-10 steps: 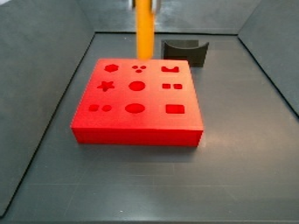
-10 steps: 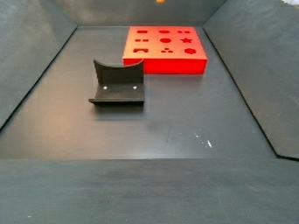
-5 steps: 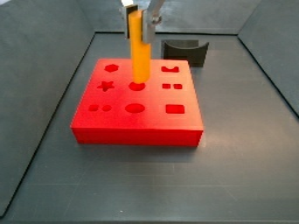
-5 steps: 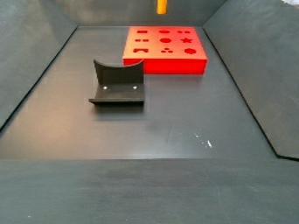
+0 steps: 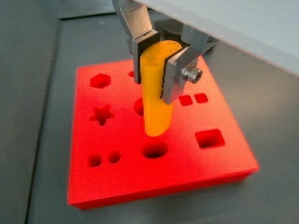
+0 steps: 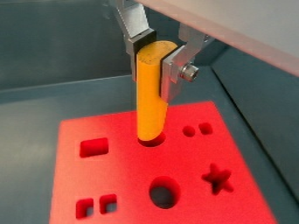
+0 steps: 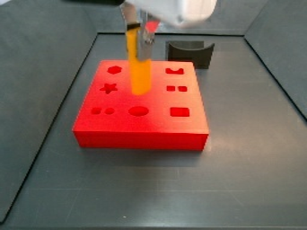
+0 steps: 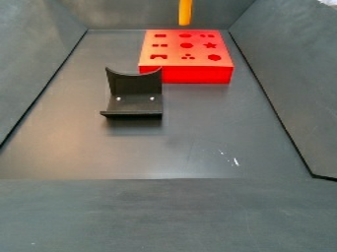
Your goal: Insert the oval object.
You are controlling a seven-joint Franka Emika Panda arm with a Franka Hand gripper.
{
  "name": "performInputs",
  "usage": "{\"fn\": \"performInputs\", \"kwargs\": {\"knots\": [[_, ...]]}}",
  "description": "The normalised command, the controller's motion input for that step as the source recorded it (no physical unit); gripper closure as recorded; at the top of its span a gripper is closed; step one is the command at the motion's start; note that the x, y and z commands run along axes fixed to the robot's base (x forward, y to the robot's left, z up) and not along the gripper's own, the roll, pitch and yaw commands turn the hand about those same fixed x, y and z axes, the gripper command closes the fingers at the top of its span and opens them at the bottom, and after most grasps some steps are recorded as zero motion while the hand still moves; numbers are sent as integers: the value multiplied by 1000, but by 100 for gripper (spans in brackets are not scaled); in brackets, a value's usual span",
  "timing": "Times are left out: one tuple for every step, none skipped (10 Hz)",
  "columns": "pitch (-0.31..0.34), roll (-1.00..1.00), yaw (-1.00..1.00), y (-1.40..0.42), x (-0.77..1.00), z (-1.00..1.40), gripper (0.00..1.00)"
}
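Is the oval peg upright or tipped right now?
Upright: the oval peg hangs vertically in the gripper above the red block.

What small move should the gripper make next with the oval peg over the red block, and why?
Probably a slow, straight descent. The gripper is shut on the upright oval peg, whose lower tip hangs just above the oval hole of the red block. In a side view the peg looks lined up there, so lowering seems enough.

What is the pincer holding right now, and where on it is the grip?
The pincer holds the orange-yellow oval peg by its upper end, upright, lower tip down at the red block.
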Motion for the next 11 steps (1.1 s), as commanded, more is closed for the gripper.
{"fn": "performInputs", "kwargs": {"knots": [[-41, -76, -1000, -26, 0, -349, 100], [-20, -71, -1000, -17, 0, -363, 100], [0, -59, -1000, 0, 0, -389, 100], [0, -57, -1000, 0, 0, -394, 100], [0, -60, -1000, -3, 0, -369, 100], [0, -61, -1000, 0, 0, -289, 100], [0, -74, -1000, -14, 0, -217, 100], [3, -94, -1000, -17, 9, -40, 100], [23, -83, -1000, -26, 9, 0, 100], [23, -101, -923, -160, 63, 83, 100], [6, -1, -106, -37, 137, 80, 100]]}}
